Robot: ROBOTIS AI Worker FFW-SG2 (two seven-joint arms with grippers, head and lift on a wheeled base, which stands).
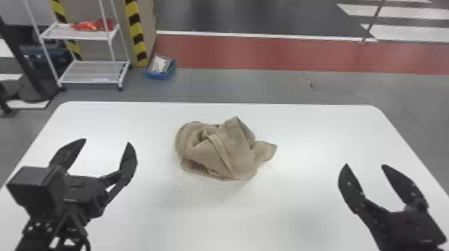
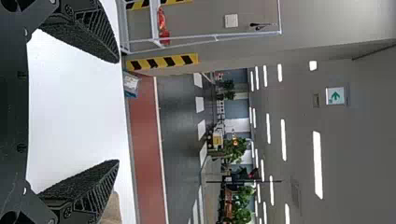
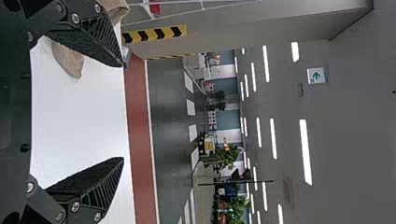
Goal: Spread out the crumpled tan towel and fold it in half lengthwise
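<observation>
On the white counter (image 1: 317,133), toward its middle, lies the tan towel (image 1: 227,150), bunched up. Left pincer (image 1: 107,142) and right pincer (image 1: 364,165) are both spread wide, empty. Pinching several overlapping folds together could drag the whole bundle instead of opening it.

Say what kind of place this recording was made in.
Probably a large indoor workspace, such as a lab or warehouse hall: a wheeled white rack stands beyond the table, yellow-and-black warning stripes mark a corner, and a green exit sign hangs near the ceiling lights.
</observation>
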